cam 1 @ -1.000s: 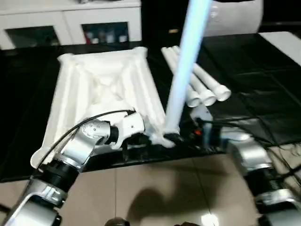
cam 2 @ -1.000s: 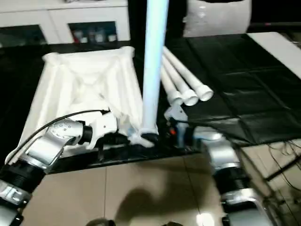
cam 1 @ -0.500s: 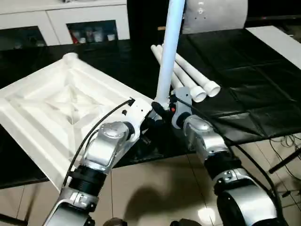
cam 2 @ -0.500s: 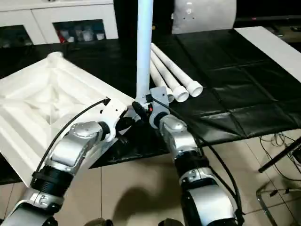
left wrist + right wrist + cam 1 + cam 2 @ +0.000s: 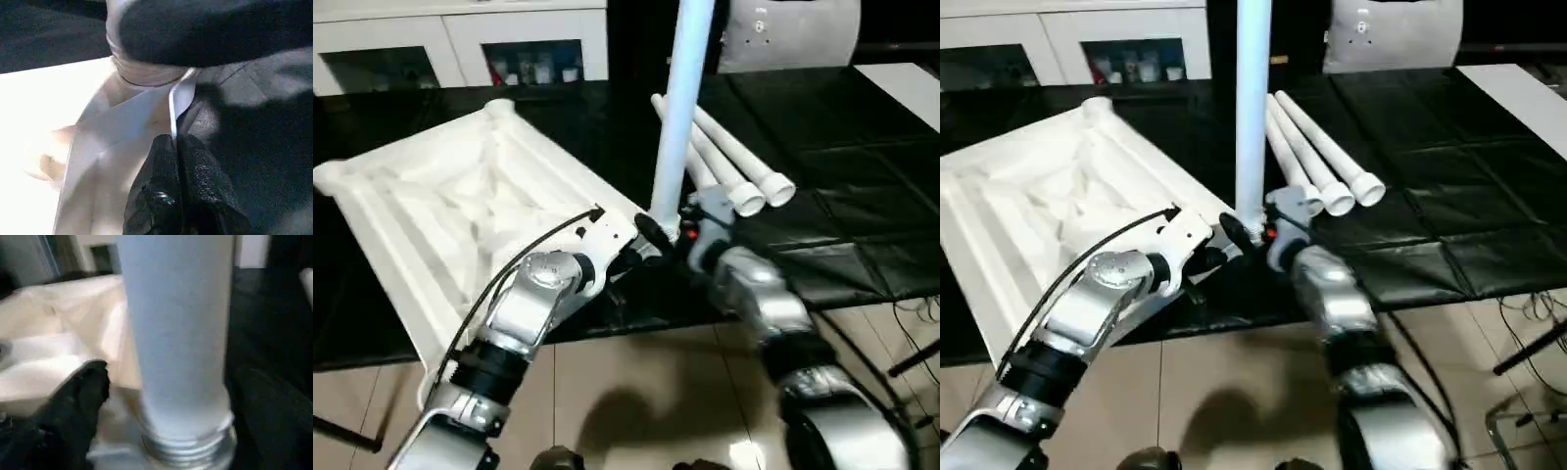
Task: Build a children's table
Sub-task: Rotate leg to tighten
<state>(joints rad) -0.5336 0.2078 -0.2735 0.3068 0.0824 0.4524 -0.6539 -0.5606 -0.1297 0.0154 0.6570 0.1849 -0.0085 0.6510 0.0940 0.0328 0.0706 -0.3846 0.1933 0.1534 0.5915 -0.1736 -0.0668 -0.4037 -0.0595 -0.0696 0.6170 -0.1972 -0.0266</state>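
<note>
Since a second ago the right end effector [image 5: 161, 396] has turned and opened beside the upright leg [image 5: 680, 108] at the near corner socket of the upside-down table top [image 5: 460, 225], which has itself swung round on the black tabletop [image 5: 862, 157]. Its fingers now stand apart on either side of the leg's base, where screw threads show just above the socket. The left end effector [image 5: 176, 147], fingers together, is pinched on the top's thin rim beside that corner. Three spare legs [image 5: 734, 166] lie just beyond. To seat this leg well, I judge the rim should be held steady while the leg is gripped low, kept upright and turned until the threads vanish.
</note>
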